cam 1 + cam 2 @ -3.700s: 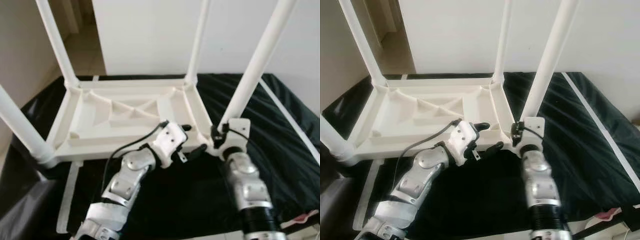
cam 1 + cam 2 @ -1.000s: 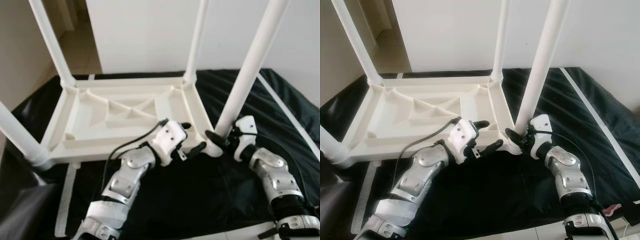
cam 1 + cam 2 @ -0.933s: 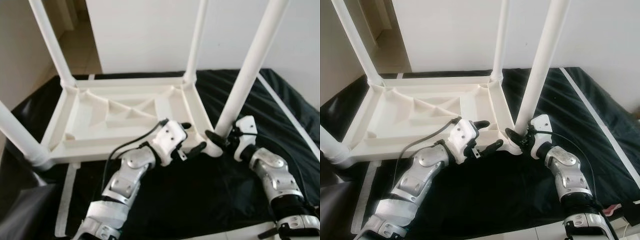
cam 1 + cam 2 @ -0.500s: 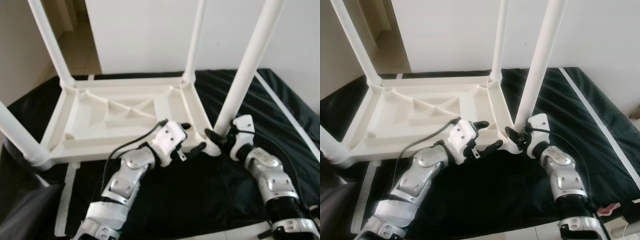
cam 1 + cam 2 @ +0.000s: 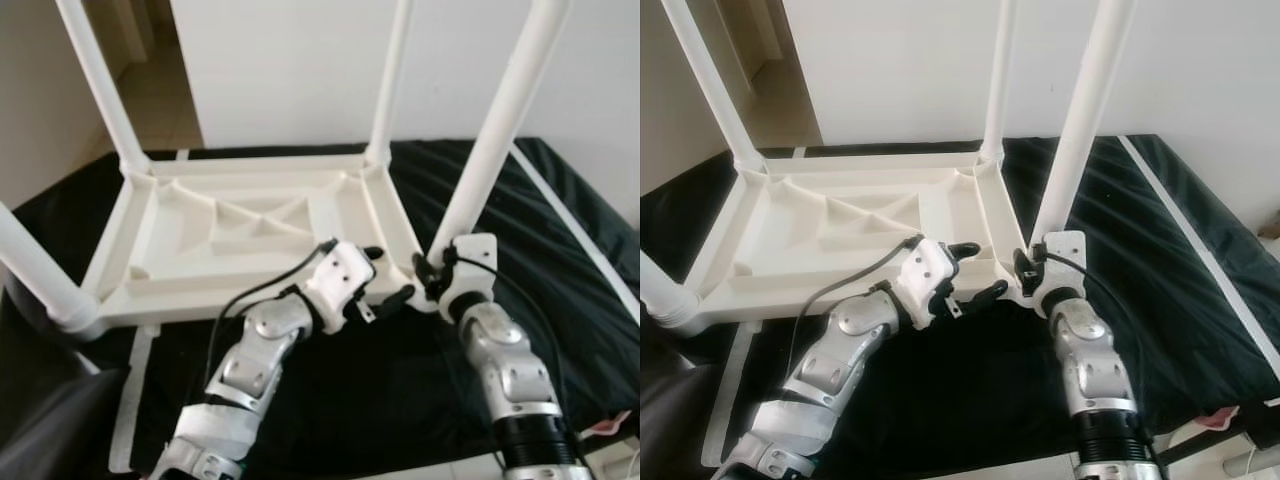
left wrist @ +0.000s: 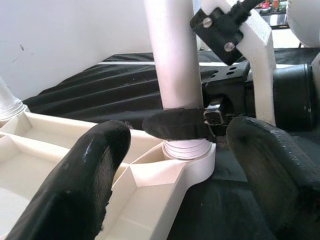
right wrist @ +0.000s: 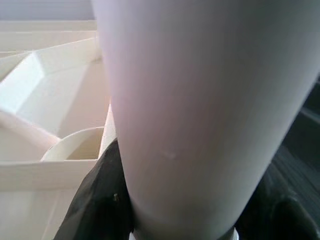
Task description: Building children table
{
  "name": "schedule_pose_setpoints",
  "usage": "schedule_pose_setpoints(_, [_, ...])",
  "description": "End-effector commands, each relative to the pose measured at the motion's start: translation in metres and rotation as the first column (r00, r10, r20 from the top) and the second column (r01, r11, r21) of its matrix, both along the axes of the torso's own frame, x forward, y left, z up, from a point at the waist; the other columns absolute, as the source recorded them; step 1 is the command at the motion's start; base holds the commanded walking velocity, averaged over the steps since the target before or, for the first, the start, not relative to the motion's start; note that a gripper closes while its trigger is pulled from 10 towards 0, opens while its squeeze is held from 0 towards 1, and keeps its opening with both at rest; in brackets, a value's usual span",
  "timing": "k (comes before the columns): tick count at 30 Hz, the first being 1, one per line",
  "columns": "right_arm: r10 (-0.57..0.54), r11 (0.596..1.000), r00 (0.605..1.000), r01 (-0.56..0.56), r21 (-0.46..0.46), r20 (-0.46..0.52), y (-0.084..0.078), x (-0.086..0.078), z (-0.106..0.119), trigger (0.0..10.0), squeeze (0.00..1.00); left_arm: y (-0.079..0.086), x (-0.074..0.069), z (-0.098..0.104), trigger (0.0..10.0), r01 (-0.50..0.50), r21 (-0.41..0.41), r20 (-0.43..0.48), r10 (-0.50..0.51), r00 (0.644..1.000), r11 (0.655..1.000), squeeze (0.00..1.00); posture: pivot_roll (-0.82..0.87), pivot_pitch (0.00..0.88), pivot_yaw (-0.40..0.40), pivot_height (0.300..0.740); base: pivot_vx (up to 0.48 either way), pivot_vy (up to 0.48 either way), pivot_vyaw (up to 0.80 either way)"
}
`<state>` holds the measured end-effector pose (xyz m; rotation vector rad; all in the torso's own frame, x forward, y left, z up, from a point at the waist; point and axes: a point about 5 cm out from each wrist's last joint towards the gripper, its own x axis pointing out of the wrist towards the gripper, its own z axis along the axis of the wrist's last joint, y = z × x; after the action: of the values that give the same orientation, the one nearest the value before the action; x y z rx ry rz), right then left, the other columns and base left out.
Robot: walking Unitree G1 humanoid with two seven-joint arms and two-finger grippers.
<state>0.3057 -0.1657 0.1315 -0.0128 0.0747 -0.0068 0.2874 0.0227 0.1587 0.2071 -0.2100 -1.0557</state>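
The white plastic table (image 5: 200, 300) lies upside down on a black cloth, with its legs standing up. At the base of the near right leg (image 5: 495, 140), right above the corner socket (image 6: 187, 162), my right gripper (image 5: 432, 272) is shut on that leg. The right wrist view has the leg (image 7: 200, 115) close up, with a black finger (image 7: 97, 200) on either side. My left gripper (image 5: 388, 273) stands open just left of that corner, over the table's front rim, holding nothing. Its fingers (image 6: 95, 165) frame the socket in the left wrist view.
The black cloth (image 5: 360, 400) covers the whole work surface. White strips lie on it at the front left (image 5: 135, 400) and along the right (image 5: 570, 230). A white wall stands close behind, with a doorway at the back left. Something pink (image 5: 610, 425) lies at the front right edge.
My right forearm has swung from out on the right to straight in front of the leg, turning the gripper round the leg's base. The left arm has stayed put.
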Motion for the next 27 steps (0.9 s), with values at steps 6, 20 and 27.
schedule_pose_setpoints(6, [-0.223, 0.972, 0.967, 0.231, 0.047, -0.124, 0.015, -0.009, -0.022, 10.0, 0.00, -0.001, 0.002, 0.001, 10.0, -0.035, -0.013, 0.000, 0.035, 0.999, 0.999, 0.00, 0.00, 0.000, -0.038, 0.740, 0.000, 0.000, 0.00])
schedule_pose_setpoints(20, [-0.176, 0.982, 0.980, 0.182, 0.058, -0.094, 0.036, -0.007, -0.011, 10.0, 0.00, 0.001, 0.003, 0.002, 10.0, -0.043, -0.014, 0.004, 0.043, 0.999, 0.999, 0.00, 0.01, 0.000, -0.045, 0.740, 0.000, 0.000, 0.00])
schedule_pose_setpoints(27, [-0.104, 0.987, 0.995, 0.103, 0.127, 0.005, 0.032, -0.010, 0.003, 10.0, 1.00, 0.000, 0.001, 0.001, 10.0, -0.040, -0.013, 0.008, 0.040, 0.999, 0.999, 0.00, 0.02, 0.000, -0.046, 0.740, 0.000, 0.000, 0.00])
